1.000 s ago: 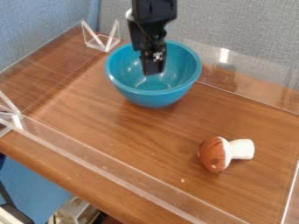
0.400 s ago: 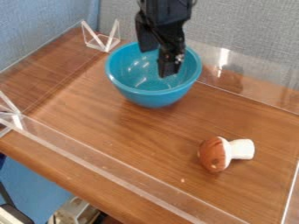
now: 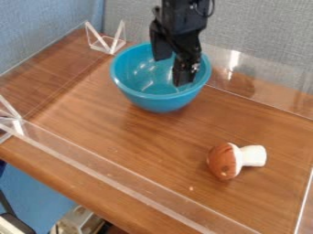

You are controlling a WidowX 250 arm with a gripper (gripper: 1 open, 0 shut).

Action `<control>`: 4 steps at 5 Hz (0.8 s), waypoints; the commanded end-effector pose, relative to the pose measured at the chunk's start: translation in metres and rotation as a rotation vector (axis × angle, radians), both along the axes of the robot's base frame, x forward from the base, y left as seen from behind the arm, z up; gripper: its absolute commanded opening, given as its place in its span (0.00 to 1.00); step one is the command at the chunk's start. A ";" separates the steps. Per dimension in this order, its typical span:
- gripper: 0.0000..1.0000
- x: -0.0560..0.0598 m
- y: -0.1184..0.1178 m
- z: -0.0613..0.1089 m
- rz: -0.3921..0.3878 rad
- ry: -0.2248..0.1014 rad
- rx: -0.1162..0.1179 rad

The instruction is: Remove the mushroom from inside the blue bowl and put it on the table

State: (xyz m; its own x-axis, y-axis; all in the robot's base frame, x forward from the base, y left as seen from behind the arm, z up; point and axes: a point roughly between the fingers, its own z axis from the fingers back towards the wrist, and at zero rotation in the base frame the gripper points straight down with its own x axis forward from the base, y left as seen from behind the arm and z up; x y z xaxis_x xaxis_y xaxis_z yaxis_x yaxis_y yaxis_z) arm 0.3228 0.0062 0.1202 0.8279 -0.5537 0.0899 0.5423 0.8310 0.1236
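Note:
The mushroom (image 3: 232,160) lies on its side on the table (image 3: 110,128) at the front right, reddish-brown cap to the left and white stem to the right. The blue bowl (image 3: 156,97) stands at the back middle, and the part of its inside that shows holds nothing. My gripper (image 3: 173,64) points down over the bowl's right half. Its black fingers (image 3: 186,73) are spread open, with nothing between them, and reach inside the rim. The mushroom is well apart from the gripper, toward the front right.
Low clear acrylic walls (image 3: 134,169) edge the tabletop. Clear triangular brackets stand at the back left (image 3: 105,38) and at the left edge (image 3: 10,117). A grey wall is behind the table.
My gripper has shifted right across the bowl, sunk a little and rolled slightly, staying open. The mushroom and bowl have not moved.

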 end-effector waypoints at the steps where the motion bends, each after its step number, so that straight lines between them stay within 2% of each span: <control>1: 1.00 0.008 -0.011 0.007 -0.032 -0.055 -0.002; 2: 1.00 0.005 -0.016 0.002 -0.044 -0.050 -0.004; 3: 1.00 -0.001 -0.001 -0.002 -0.066 -0.047 -0.006; 4: 0.00 -0.001 -0.017 0.010 -0.164 -0.059 -0.011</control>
State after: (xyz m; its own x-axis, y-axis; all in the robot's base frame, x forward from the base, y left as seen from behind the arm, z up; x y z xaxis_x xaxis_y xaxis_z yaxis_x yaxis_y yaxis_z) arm 0.3147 -0.0092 0.1047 0.7362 -0.6722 0.0787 0.6654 0.7401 0.0969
